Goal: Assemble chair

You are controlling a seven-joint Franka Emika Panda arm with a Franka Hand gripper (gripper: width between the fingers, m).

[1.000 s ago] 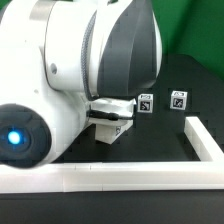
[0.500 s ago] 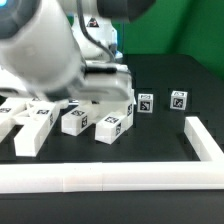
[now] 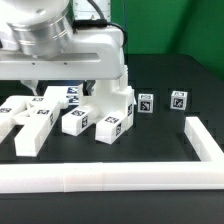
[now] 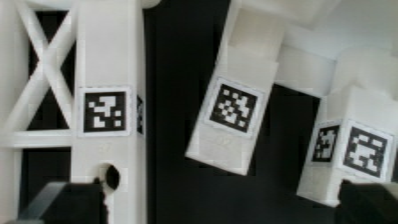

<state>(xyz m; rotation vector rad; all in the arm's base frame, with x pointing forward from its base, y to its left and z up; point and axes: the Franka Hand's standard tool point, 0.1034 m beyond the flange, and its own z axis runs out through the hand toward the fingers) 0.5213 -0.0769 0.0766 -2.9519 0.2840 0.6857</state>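
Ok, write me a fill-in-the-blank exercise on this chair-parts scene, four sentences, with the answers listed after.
1. The gripper hangs over the chair parts with its jaws ___.
2. To the exterior view's right of the pile, ___ small tagged blocks stand apart from it.
3. In the wrist view, the panel has a brace shaped like the letter ___.
4. The table is coloured ___.
Missing words: open; two; X; black.

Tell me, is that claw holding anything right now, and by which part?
Nothing is held. The gripper hangs wide open over the panel, gripping no piece.
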